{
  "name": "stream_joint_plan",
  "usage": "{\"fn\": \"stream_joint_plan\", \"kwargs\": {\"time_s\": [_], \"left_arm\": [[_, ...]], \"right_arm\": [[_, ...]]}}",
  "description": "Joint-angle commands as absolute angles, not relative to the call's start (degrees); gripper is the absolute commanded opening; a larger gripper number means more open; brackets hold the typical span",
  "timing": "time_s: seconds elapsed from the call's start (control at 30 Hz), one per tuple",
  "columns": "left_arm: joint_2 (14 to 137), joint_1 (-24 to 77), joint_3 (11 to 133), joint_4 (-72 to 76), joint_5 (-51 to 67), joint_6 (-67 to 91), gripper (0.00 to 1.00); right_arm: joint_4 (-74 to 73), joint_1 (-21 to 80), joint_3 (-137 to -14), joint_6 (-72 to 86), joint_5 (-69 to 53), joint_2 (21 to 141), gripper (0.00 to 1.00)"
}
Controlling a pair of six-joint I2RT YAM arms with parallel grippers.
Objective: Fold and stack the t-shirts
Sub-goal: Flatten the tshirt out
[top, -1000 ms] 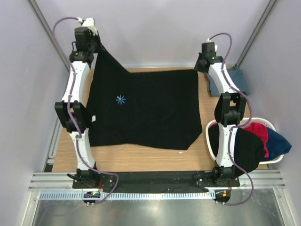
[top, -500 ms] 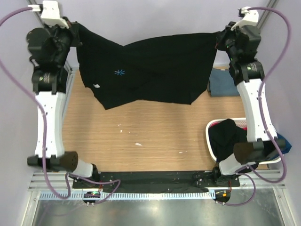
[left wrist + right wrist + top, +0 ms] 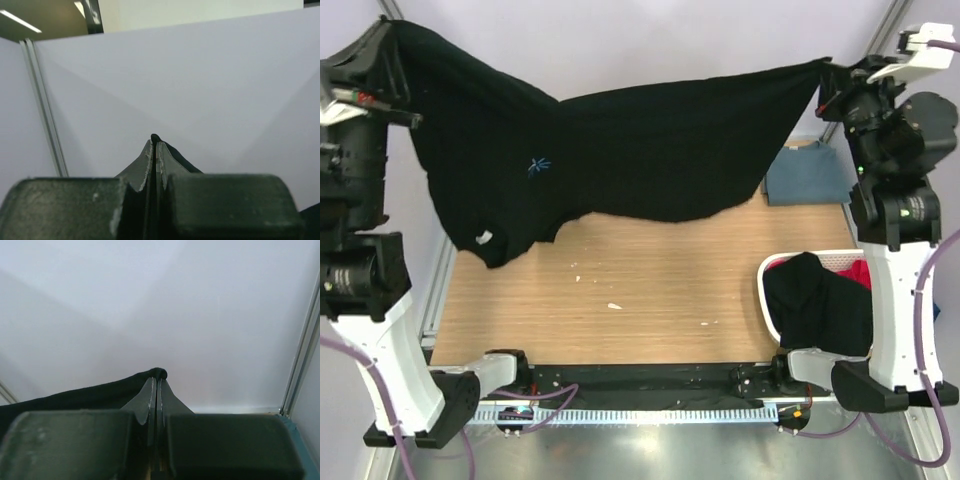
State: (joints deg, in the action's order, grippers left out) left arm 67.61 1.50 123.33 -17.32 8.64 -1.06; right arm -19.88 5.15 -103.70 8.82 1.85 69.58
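Large black t-shirt (image 3: 650, 150) hangs stretched in the air over the far side of the surface (image 3: 650, 310). Left gripper (image 3: 154, 146): jaws clamped on one top corner. Right gripper (image 3: 157, 382): jaws clamped on the other. Slate-blue shirt (image 3: 807, 172) lies far right.

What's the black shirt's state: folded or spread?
Spread, held up: black t-shirt hangs stretched between the left fingers and right fingers, above the table.
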Motion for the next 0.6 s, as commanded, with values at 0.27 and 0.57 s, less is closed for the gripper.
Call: {"fn": "stream_joint_plan", "kwargs": {"time_s": [0.27, 0.57], "left_arm": [[63.1, 1.5, 136.0, -7.7, 10.1, -0.4, 0.0], [58.4, 1.6, 136.6, -10.1, 8.4, 0.2, 0.0]], "right_arm": [[-24.9, 5.2, -117.7, 3.2, 2.1, 59.2, 0.01], [-30.8, 5.1, -116.4, 4.1, 2.5, 54.8, 0.01]]}}
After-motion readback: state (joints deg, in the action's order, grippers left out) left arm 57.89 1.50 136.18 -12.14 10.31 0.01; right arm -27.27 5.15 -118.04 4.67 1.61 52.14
